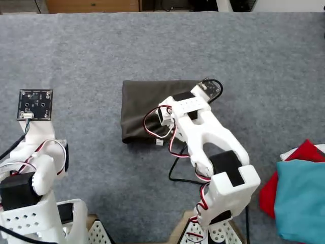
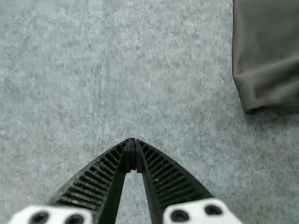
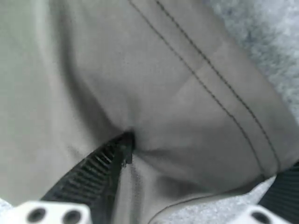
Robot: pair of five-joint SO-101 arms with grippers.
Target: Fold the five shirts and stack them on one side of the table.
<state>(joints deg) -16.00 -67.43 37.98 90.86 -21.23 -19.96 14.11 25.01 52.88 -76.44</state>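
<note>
Two arms at a grey surface (image 1: pixel 76 51), one dark shirt (image 1: pixel 139 109) folded into a rough rectangle at mid-surface.

Left gripper (image 2: pixel 132 156): fingers (image 2: pixel 107 177) pressed together tip to tip, holding nothing, touching no cloth. Positioned over bare surface to the left of the dark shirt (image 2: pixel 266 51), clearly apart from it, the shirt's rounded folded corner nearest.

Right arm (image 1: pixel 203 132) stretched over the dark shirt's right half, wrist above its far right corner. Right gripper (image 3: pixel 201 163): fingers wide apart, not clamped. One ribbed finger (image 3: pixel 100 172) with its tip pushed into the dark shirt (image 3: pixel 163 84), cloth dimpled and creased around the tip. Other finger (image 3: pixel 282 186) just off the shirt's stitched hem, over a sliver of grey surface. Hemmed edge lying between the two fingers. No cloth is lifted.

Well to the right of the dark shirt, at the surface's edge: teal shirt (image 1: pixel 302 198) lying on top of a red shirt (image 1: pixel 266 195), both loosely piled, touching each other, apart from both grippers.
</note>
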